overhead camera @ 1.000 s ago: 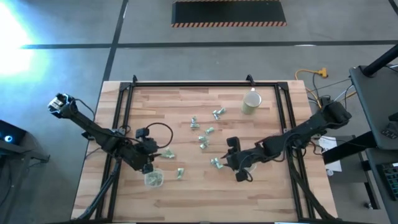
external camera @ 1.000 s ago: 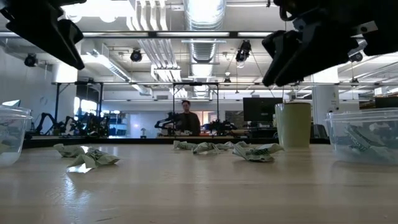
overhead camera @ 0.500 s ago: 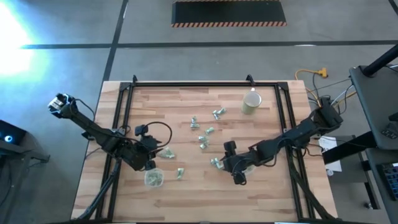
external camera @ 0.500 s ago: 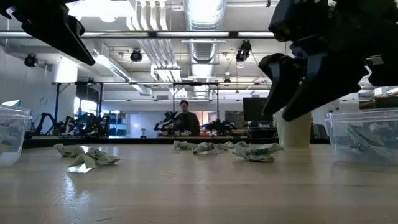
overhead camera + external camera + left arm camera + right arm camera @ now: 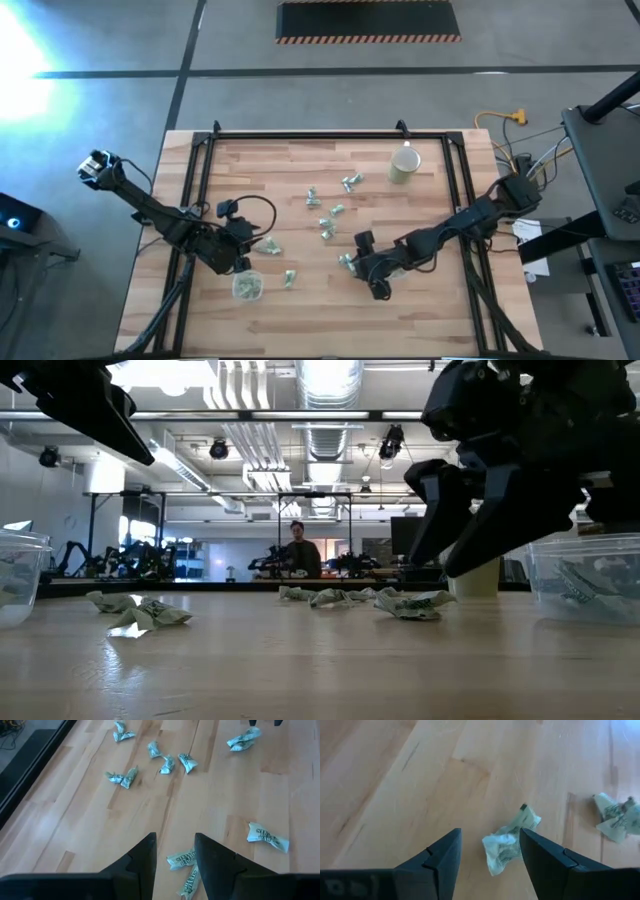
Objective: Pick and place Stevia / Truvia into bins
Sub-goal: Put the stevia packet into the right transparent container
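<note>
right wrist view: right hand spread, straddling a crumpled sachet on the desk. likely light, soft paper; pinch its bunched middle. left hand spread too.

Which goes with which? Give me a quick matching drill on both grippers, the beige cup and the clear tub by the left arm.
Things:
1. left gripper
2. right gripper
3. beige cup
4. left clear tub

States:
A. upright, away from both arms
B. open, one crumpled sachet between its fingers
C. part filled
D. open, sachet pair well below its fingers

Pairs: 1-D, 2-B, 3-A, 4-C
</note>
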You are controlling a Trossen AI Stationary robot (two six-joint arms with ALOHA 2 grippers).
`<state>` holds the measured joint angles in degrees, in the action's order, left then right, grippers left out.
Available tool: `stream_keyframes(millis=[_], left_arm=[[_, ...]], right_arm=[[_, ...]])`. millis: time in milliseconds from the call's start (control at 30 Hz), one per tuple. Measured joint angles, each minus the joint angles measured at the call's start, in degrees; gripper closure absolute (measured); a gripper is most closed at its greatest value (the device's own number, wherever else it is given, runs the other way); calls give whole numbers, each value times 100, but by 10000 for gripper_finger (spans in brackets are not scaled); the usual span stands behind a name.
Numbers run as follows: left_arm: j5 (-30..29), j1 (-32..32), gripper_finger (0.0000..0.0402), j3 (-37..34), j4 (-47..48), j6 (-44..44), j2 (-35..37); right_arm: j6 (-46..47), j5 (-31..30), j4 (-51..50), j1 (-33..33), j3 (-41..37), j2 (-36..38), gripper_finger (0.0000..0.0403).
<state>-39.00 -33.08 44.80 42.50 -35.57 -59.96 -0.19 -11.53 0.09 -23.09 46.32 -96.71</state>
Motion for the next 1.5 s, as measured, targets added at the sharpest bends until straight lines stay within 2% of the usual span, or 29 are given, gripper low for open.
stream_keyframes(millis=[300, 567, 800, 933, 1333, 1500], left_arm=[[7, 0, 285, -2, -2, 0, 0], [22, 0, 285, -2, -3, -4, 0], [27, 0, 285, -4, -4, -4, 0], [26, 0, 285, -4, -4, -4, 0], [4, -1, 285, -4, -4, -6, 0], [4, 0, 285, -4, -7, -7, 0]], right_arm=[[42, -70, -19, -2, 19, -207, 211], [82, -508, -280, 2, 110, -317, 211], [66, -518, -297, 9, 119, -396, 218], [37, -518, -301, 11, 119, -406, 248], [-156, -518, -294, 13, 119, -381, 376], [-190, -692, -304, 11, 119, -310, 393]])
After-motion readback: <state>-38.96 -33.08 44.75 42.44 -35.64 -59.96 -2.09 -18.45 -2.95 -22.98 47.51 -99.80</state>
